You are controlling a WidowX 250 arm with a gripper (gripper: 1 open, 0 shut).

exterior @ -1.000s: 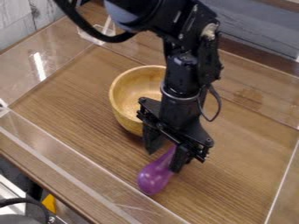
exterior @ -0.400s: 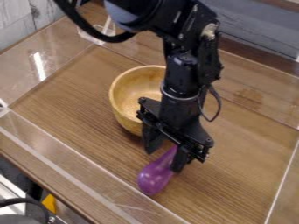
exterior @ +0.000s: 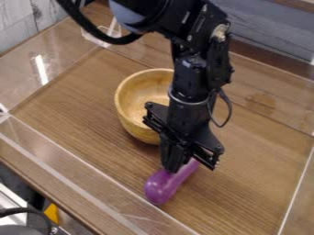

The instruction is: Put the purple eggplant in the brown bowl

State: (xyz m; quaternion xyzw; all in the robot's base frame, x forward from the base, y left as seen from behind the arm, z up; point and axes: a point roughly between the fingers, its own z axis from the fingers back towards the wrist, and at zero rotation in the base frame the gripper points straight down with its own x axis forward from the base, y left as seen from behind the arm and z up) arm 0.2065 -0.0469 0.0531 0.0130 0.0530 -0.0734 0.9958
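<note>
Closed hand beside eggplant (exterior: 163, 186) between bowl (exterior: 135, 93) and clear wall (exterior: 84, 174).

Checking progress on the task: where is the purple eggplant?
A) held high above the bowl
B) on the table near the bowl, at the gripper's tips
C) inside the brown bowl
B: the purple eggplant lies on the table outside the brown bowl, the gripper shut beside its upper end.

Dark wood-grain tabletop (exterior: 73, 128), clear plastic walls (exterior: 73, 170) along its edges. Round light-brown wooden bowl (exterior: 138, 92) sits mid-surface. Small glossy purple eggplant (exterior: 163, 186) lies near it, toward the front edge.
</note>
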